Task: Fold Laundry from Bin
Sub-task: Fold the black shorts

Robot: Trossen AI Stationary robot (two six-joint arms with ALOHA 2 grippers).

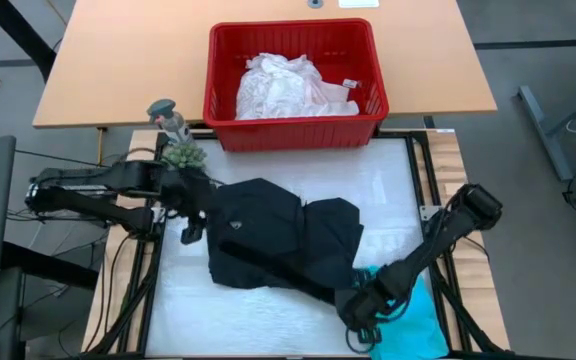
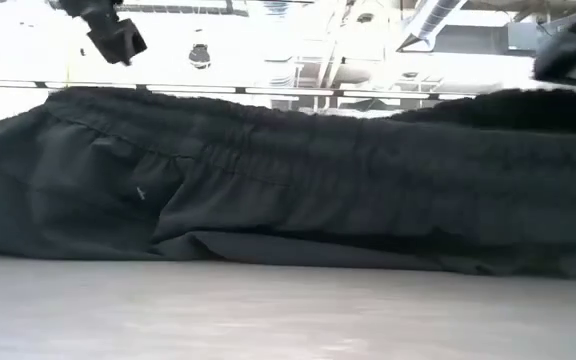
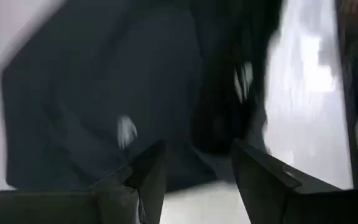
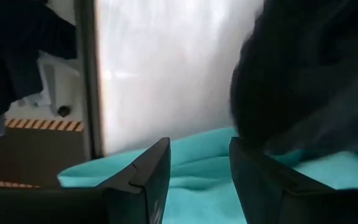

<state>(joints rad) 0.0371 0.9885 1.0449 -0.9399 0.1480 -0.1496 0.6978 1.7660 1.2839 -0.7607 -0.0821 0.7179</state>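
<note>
left gripper parted, nothing between the fingers, at the black garment's edge away from the teal garment. right gripper likewise parted and empty, over the teal garment, beside the black garment's opposite corner. black garment spread flat on the white mat, just in front of the red bin. white laundry piled inside the bin.
</note>
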